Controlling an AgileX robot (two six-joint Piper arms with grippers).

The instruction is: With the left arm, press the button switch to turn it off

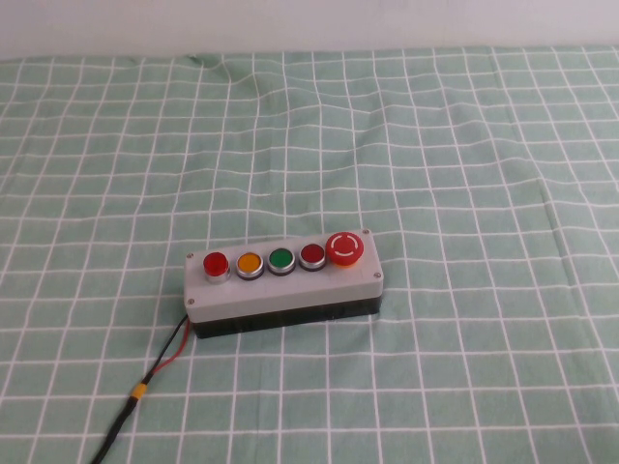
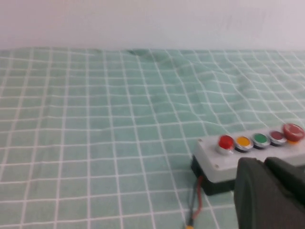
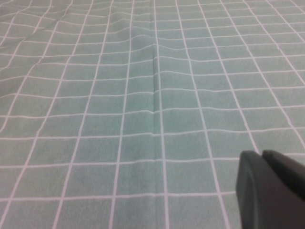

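Button switch (image 1: pixel 215 263) sat at the left end of the grey 5-button box (image 1: pixel 280 290) on checked cloth (image 1: pixel 464 174). Left gripper (image 2: pixel 274 191) hung near the box, right gripper (image 3: pixel 271 188) over bare cloth; finger state of both: closed.

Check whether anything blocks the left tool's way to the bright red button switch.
Nothing visible does. The left tool sits near the grey box, apart from the button switch. The right tool is over bare cloth.

Button switch (image 1: pixel 215 263): glossy red plastic, shiny metal collar. Box (image 1: pixel 280 290): matt grey plastic. Tablecloth (image 1: pixel 464 145): soft checked cloth, wrinkled. Left gripper (image 2: pixel 267 195): matt black.
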